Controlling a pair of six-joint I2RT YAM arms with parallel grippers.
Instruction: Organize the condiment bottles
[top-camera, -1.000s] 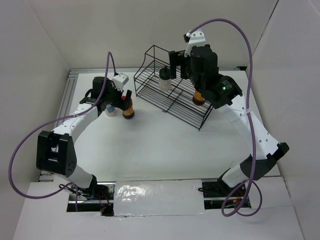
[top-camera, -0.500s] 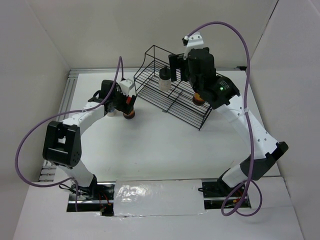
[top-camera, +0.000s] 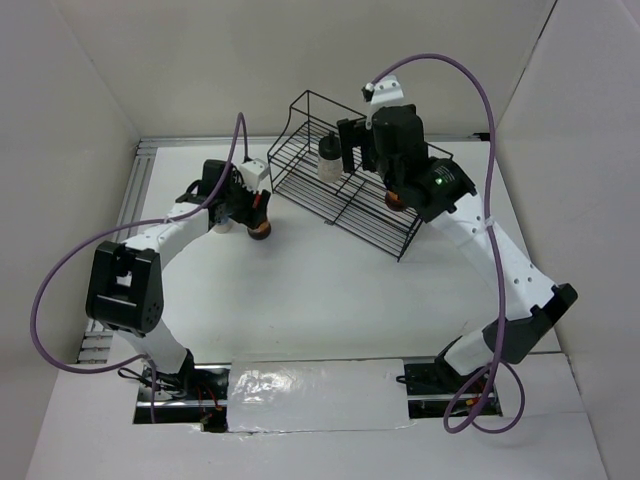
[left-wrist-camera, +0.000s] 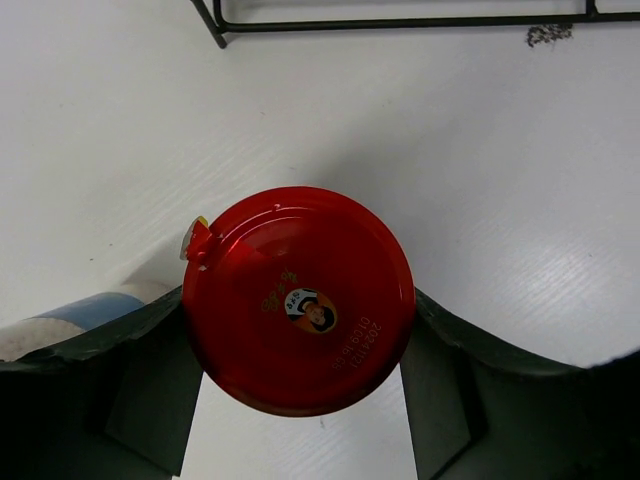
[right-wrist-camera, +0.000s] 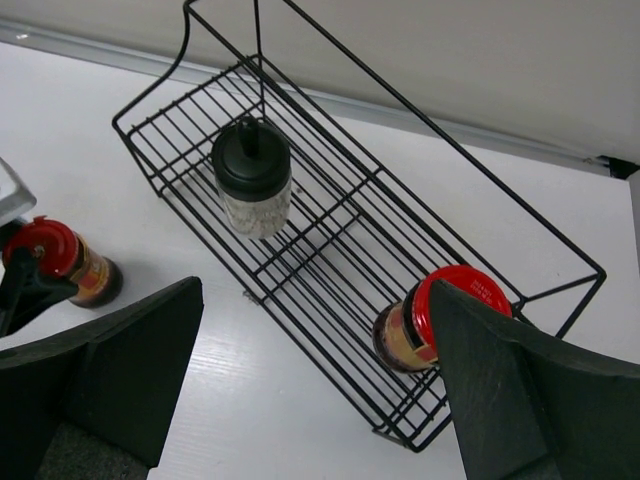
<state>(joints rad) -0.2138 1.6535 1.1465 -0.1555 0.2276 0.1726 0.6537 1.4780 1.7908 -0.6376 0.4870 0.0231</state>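
White bench (top-camera: 320, 290), white walls, nothing fancy. Two jars sit in the rack (right-wrist-camera: 330, 235): black-cap jar (right-wrist-camera: 252, 175) at one end, second red jar (right-wrist-camera: 440, 315) at the other. Left claw (left-wrist-camera: 298, 340) straddles the red jar (left-wrist-camera: 297, 298) out on the bench, fingers (left-wrist-camera: 150, 390) snug against both sides, so I'd call that gripped, with a wide opening. White jar (left-wrist-camera: 90, 308) stands just beside the left finger. For the lift I'd go straight up first so the claw doesn't clip the white jar, then swing over the rack's wire and set it down in the gap between the racked two. Right claw (right-wrist-camera: 315, 330) hangs wide open above the rack, holding nothing.
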